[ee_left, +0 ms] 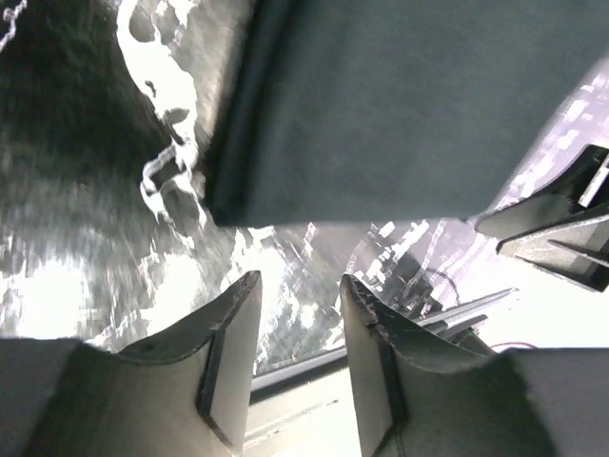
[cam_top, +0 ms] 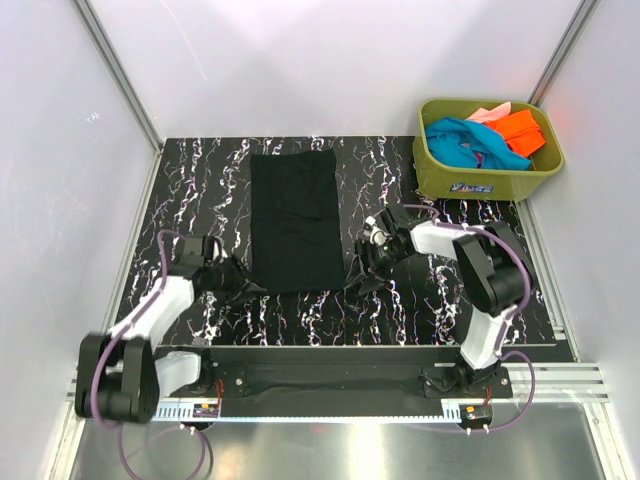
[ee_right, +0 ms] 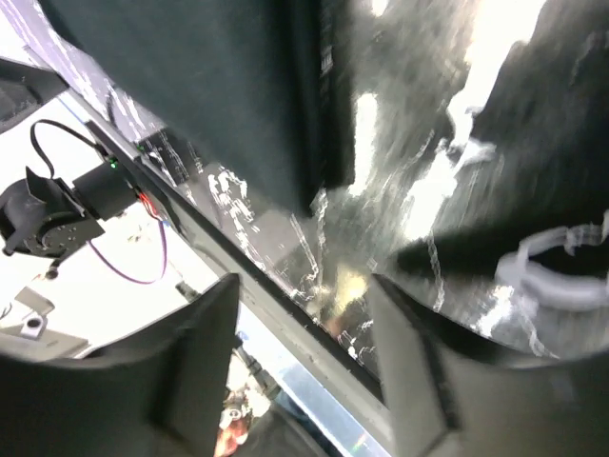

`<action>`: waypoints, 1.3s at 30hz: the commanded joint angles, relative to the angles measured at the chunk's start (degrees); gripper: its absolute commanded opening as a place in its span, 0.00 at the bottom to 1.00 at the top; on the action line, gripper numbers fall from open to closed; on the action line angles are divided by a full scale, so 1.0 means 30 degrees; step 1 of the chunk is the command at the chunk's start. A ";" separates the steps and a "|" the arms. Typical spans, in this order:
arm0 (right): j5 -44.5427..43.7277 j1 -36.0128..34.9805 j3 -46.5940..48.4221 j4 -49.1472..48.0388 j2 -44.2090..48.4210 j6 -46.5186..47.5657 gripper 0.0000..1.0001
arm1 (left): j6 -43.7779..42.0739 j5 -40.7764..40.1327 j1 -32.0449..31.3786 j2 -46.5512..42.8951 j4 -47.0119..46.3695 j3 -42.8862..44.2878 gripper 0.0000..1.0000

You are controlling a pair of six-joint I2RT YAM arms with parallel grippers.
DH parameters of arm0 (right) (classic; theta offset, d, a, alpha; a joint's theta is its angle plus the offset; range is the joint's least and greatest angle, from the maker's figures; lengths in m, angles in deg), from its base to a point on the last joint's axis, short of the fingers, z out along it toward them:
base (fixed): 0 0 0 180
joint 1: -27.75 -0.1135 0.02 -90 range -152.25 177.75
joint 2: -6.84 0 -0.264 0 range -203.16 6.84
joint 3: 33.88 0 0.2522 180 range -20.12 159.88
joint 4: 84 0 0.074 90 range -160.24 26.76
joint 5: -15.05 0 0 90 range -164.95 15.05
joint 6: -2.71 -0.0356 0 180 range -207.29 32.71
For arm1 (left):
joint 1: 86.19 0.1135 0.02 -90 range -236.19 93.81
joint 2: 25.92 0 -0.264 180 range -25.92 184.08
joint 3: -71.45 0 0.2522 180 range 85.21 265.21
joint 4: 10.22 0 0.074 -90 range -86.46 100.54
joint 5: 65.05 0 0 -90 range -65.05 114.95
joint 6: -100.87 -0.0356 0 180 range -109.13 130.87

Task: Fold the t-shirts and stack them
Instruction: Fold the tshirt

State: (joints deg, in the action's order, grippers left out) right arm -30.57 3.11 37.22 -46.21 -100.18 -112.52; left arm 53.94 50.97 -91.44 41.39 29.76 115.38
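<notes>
**Both grippers sit open at the near corners of the black shirt**

The left gripper (cam_top: 243,284) has its jaws apart with nothing between them. Its wrist view shows bare table (cam_top: 200,190) in the gap and the shirt's near-left corner just beyond the fingertips. The right gripper (cam_top: 360,274) is likewise apart and empty, just beside the near-right corner. The black t-shirt (cam_top: 295,220) lies flat between them as a long strip running near to far, so each arm is about equally close to its own corner. A lift of the near edge toward the far edge looks like the next fold. Both arms are bent low, with their forearms angled inward toward the cloth. Far right, well apart, the tub (cam_top: 485,182) holds the teal t-shirt (cam_top: 460,140), orange t-shirt (cam_top: 520,130) and pink t-shirt (cam_top: 490,112).
</notes>
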 commanded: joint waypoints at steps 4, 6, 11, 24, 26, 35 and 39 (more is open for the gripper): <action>-0.1318 0.0011 -0.1095 -0.0448 0.2013 -0.0580 0.72 | 0.0552 -0.0819 -0.0006 -0.2396 0.2628 -0.0242 0.48; -0.1404 -0.0018 -0.1562 -0.1765 0.1605 -0.1750 0.73 | 0.1197 -0.0968 -0.0006 -0.2251 0.2076 -0.0825 0.48; -0.2869 -0.0018 -0.2413 -0.4926 0.0901 -0.5436 0.67 | 0.3746 -0.2577 0.0024 -0.1226 0.1807 -0.1269 0.46; -0.3045 -0.0106 -0.3117 -0.6166 0.0899 -0.6560 0.60 | 0.6914 -0.4426 0.0024 0.0441 -0.1325 -0.1504 0.46; -0.3162 -0.0106 -0.3205 -0.6048 0.1073 -0.6326 0.60 | 0.6738 -0.4279 0.0024 0.1525 -0.1647 -0.1183 0.46; -0.3017 -0.0515 -0.3352 -0.5901 0.1221 -0.6061 0.61 | 0.6739 -0.4719 0.0024 0.2319 -0.2175 -0.1328 0.34; -0.3132 -0.1101 -0.3381 -0.6018 0.1251 -0.6383 0.61 | 0.5977 -0.4806 0.0024 0.2349 -0.2089 -0.1035 0.19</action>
State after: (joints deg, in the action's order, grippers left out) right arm -35.29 1.88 28.30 -65.07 -96.56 -133.02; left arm 74.26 41.49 -91.44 47.40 23.35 112.74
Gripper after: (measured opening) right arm 0.605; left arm 0.207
